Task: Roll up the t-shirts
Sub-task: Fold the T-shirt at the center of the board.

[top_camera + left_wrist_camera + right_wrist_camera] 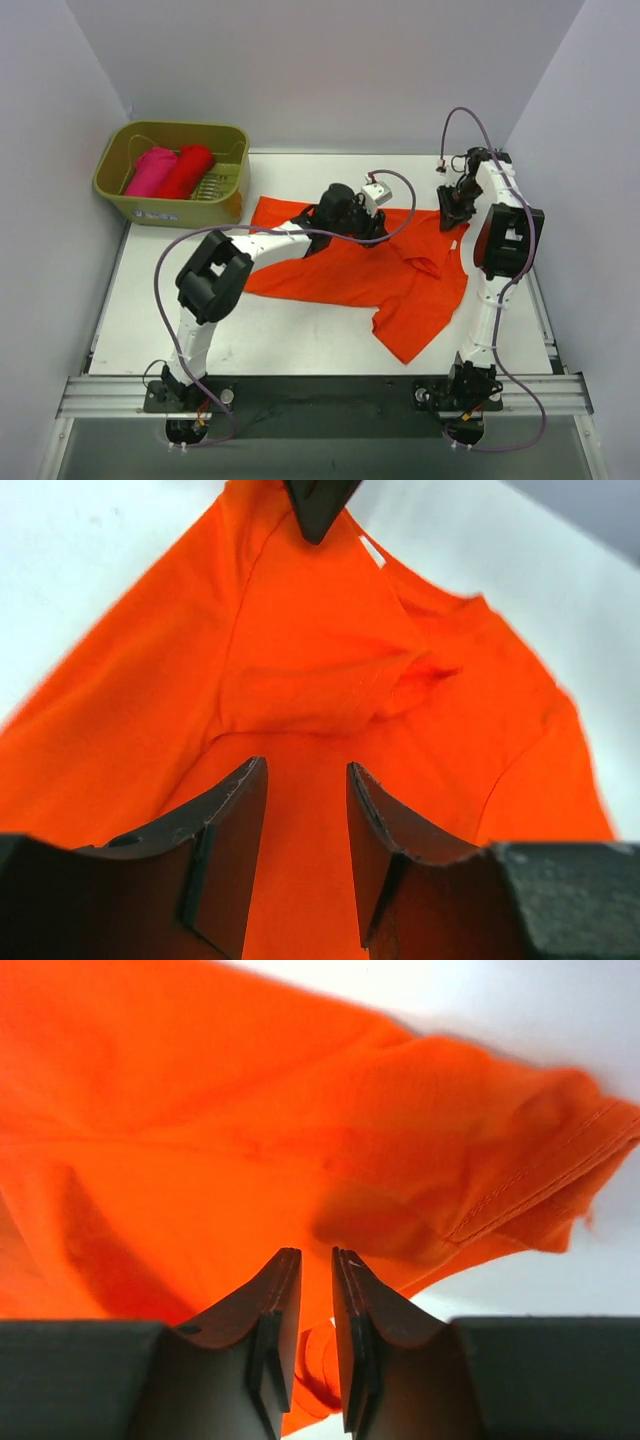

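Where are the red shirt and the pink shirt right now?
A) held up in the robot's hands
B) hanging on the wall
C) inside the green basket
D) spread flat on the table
C: the red t-shirt and the pink t-shirt lie side by side inside the green basket, and only the orange t-shirt is spread on the table.

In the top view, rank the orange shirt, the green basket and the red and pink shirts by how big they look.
Largest: orange shirt.
Next: green basket.
Smallest: red shirt and pink shirt; they look about alike, so no ranking between them.
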You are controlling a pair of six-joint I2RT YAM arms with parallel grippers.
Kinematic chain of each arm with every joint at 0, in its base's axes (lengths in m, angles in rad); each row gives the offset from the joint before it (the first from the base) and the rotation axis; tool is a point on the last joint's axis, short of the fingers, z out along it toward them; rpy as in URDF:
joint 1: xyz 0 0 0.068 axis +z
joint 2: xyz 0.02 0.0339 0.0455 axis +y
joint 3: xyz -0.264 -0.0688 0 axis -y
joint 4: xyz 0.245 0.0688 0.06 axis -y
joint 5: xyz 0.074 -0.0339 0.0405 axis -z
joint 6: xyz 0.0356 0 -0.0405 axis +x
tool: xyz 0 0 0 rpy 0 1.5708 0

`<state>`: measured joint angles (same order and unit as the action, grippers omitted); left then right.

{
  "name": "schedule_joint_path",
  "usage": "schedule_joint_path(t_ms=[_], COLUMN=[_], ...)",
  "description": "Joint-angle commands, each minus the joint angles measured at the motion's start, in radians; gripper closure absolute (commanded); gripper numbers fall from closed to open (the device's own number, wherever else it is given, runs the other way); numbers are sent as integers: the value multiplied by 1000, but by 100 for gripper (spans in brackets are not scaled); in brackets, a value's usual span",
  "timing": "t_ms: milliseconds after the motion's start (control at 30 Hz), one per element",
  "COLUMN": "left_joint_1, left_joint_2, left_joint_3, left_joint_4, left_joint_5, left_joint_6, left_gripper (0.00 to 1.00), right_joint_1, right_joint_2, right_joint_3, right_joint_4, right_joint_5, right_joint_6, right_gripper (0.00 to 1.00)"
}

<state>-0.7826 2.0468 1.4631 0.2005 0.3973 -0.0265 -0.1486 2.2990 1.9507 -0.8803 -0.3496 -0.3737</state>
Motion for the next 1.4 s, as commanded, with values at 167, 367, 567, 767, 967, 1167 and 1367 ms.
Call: schedule_joint_path(t_ms=[167,367,567,767,967,1167,1367], left_joint_1=[-128,-167,-167,-162,-147,-141,-138], left_joint_2=[147,200,214,222,286,316,317], left_joint_3=[155,190,183,169,201,223,224], left_joint_4=[59,-71,-134,-108,-130,-107,-108], left_joint_5=[-233,-363,-410,-449,-423,-416,-410], left_joint_6=[-749,-1042,-1187,-1234,-1294,-1305,-1310], left_gripper=[48,61,63,54,54,57,60], right_joint_1=[6,3,0,-2,-2,-2,3], right_joint_2=[63,80,71,73,71,68,76], right_joint_3=[128,111,71,67,54,44,47], right_joint_4=[-51,-49,-43,-32,-25,-20,-19], right_joint_5=[37,28,9,4,12,23,21], right_joint_6=[2,30,48,71,79,75,84], right_gripper=[70,72,72,70,70,71,71])
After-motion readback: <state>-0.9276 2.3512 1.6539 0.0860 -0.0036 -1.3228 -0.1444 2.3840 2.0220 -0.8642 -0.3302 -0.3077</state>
